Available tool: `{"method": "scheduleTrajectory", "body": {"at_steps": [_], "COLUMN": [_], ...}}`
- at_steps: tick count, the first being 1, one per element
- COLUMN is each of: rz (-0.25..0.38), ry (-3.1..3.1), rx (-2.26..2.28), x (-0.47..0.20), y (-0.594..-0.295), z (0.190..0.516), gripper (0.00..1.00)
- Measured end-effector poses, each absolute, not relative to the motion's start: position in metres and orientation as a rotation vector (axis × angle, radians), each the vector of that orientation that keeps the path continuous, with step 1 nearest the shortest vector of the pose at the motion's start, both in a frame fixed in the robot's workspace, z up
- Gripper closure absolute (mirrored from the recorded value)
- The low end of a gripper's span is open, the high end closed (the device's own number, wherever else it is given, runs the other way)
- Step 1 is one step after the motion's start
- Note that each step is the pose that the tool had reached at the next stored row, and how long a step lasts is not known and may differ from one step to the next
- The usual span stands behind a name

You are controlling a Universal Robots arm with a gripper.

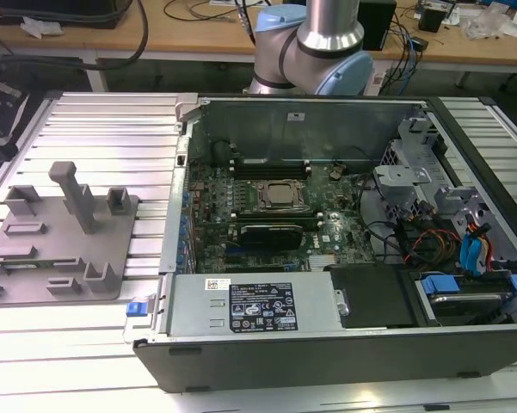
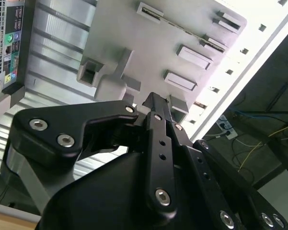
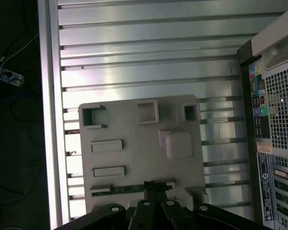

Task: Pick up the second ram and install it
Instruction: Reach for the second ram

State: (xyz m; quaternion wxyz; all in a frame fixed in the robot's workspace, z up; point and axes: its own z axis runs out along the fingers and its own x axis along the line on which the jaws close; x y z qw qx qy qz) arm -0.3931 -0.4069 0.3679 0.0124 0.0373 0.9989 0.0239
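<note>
"Hand [image 3: 155, 186] first: spread or pressed together?"

"Pressed together. In both wrist views the black fingertips [image 2: 155, 101] meet, with nothing pinched between them."

"And the second ram [image 3: 127, 189]?"

"On the grey fixture plate [image 3: 134, 158]. The first wrist view shows it edge-on as a thin green strip, held between two small raised blocks in the row along one edge of the plate, on the far side of the two flat slots from the tall post [image 3: 177, 143]."

"Is the hand touching it?"

"No. In the first wrist view the tips lie across one end of the strip, but the second wrist view shows them hanging high over the plate, clear of everything on it."

"Where does the plate sit?"

"Flat on the ribbed aluminium worktop [image 1: 112, 129], at the exterior view's left. Just beside it, to that view's right, stands the open computer case [image 1: 327, 353]. Its board is exposed and the square silver processor [image 1: 281, 196] sits mid-board, with dark memory slots [image 1: 262, 163] just beyond it."

"And the arm?"

"Its base [image 1: 314, 39] rises behind the case, at the worktop's far edge. In the first wrist view the case's perforated rear panel [image 3: 278, 110] runs alongside the plate."
</note>
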Motion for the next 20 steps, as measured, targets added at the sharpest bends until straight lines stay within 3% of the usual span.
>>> {"method": "scheduleTrajectory", "body": {"at_steps": [20], "rz": [0.073], "ry": [3.115], "rx": [0.117], "x": [-0.406], "y": [-0.429], "z": [0.335], "gripper": [0.92]}}
